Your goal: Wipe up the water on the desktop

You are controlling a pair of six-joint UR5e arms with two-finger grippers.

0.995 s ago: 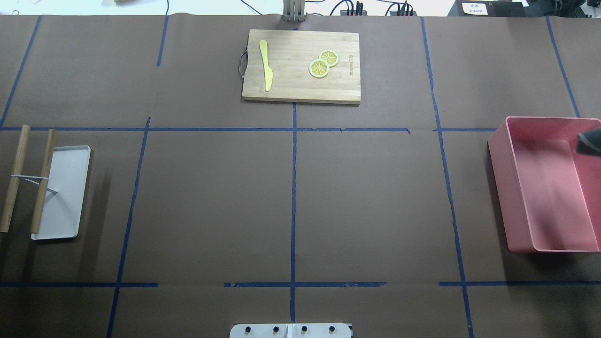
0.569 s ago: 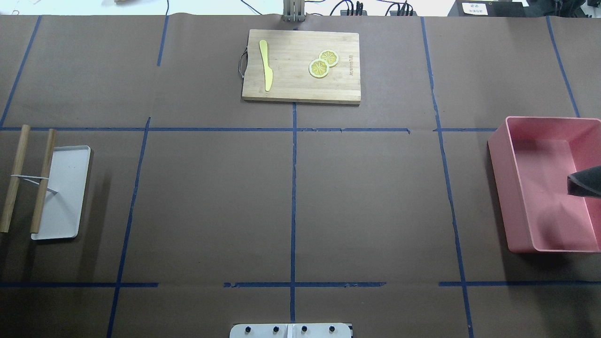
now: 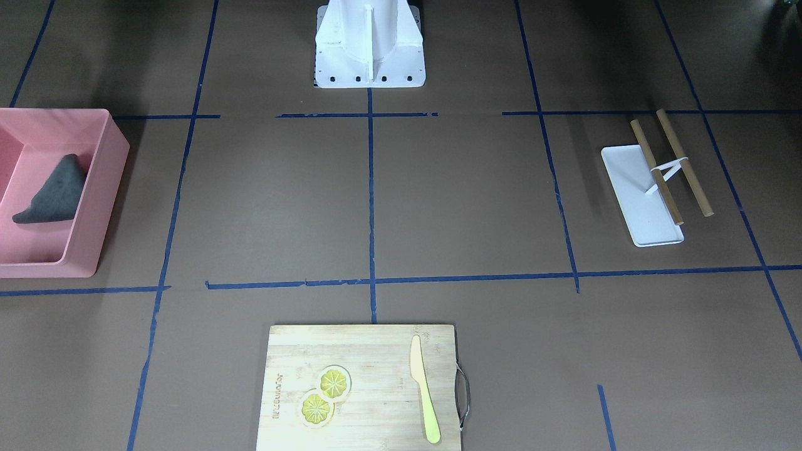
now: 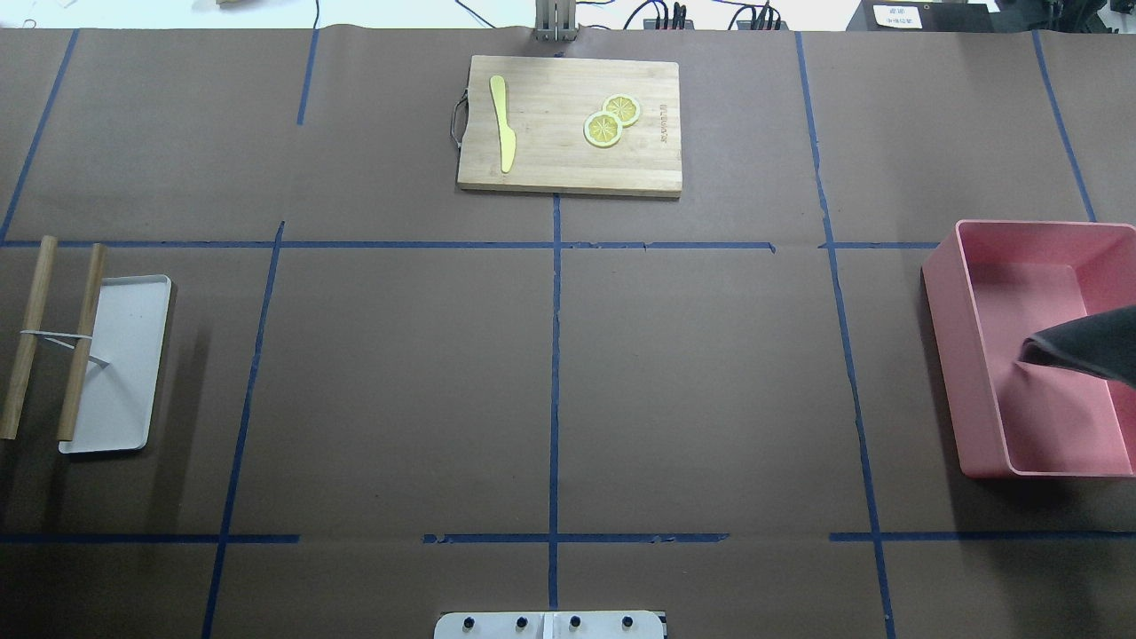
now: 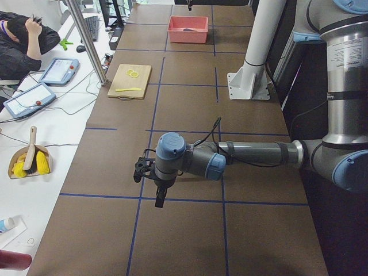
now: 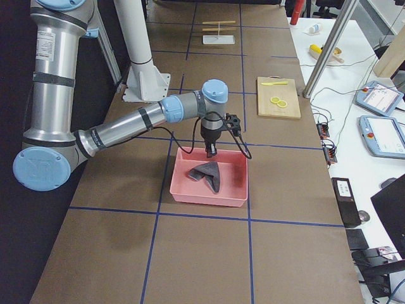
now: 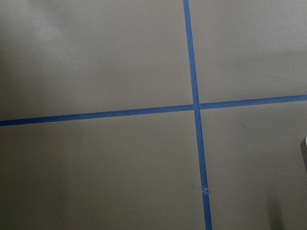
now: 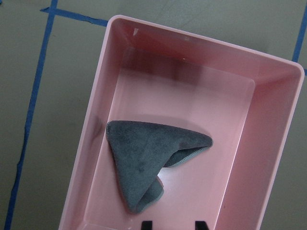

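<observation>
The desktop (image 4: pixel 710 373) is matte brown with blue tape lines; I see no water on it. A dark grey cloth (image 8: pixel 144 153) lies folded inside the pink bin (image 8: pixel 268 143) at the table's right end, also seen in the front view (image 3: pixel 53 191) and the overhead view (image 4: pixel 1083 351). My right gripper (image 8: pixel 174 224) hangs open and empty above the bin, clear of the cloth. My left gripper (image 5: pixel 159 200) hovers high over a tape crossing at the table's left end. I cannot tell whether it is open or shut.
A bamboo cutting board (image 4: pixel 568 169) with a yellow knife (image 4: pixel 503 124) and lemon slices (image 4: pixel 611 120) sits at the far middle. A white tray (image 4: pixel 124 373) with two wooden sticks (image 4: pixel 28 337) lies at the left. The robot base (image 3: pixel 369 44) stands at the near middle edge.
In the overhead view the dark cloth has moved from the bin's far right part down to its middle and further left. More of it shows now.
</observation>
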